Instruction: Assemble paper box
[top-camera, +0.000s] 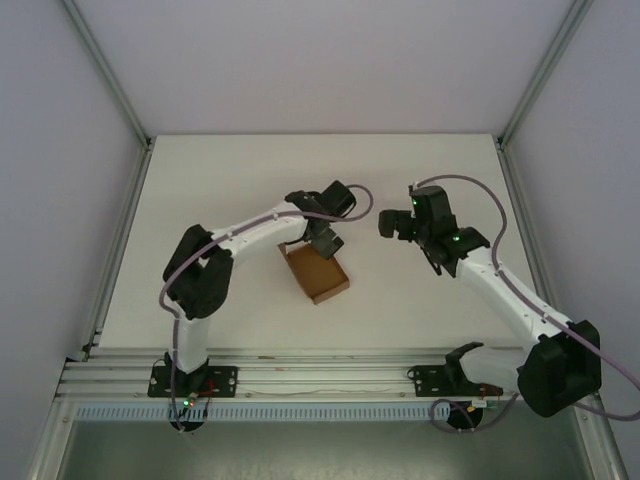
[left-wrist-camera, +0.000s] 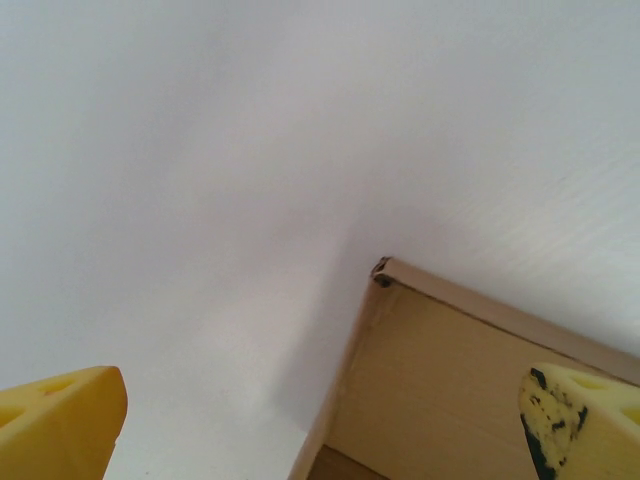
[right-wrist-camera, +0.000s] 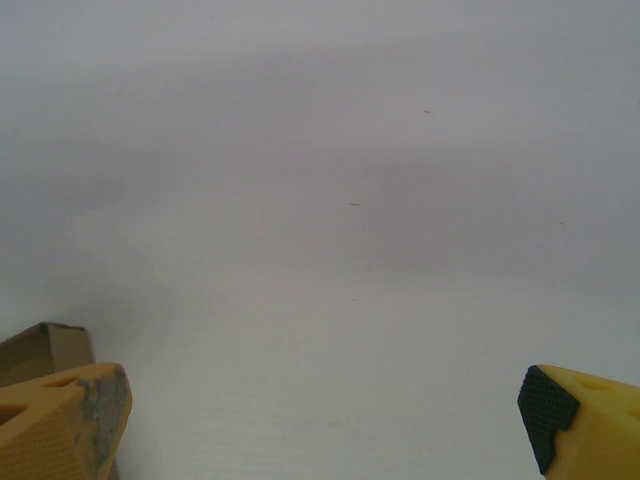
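The paper box (top-camera: 319, 275) is a small brown cardboard tray with raised walls, lying open-topped at the middle of the table. My left gripper (top-camera: 325, 242) hovers at its far edge, open. In the left wrist view the box's corner and inner wall (left-wrist-camera: 450, 370) lie between the spread yellow fingertips (left-wrist-camera: 62, 422), and my left gripper (left-wrist-camera: 320, 430) holds nothing. My right gripper (top-camera: 390, 225) hangs open to the right of the box, apart from it. In the right wrist view my right gripper (right-wrist-camera: 320, 425) spans bare table, with a box corner (right-wrist-camera: 45, 350) behind its left fingertip.
The white table (top-camera: 200, 200) is walled by white panels and metal posts at the left, right and back. An aluminium rail (top-camera: 320, 375) carrying both arm bases runs along the near edge.
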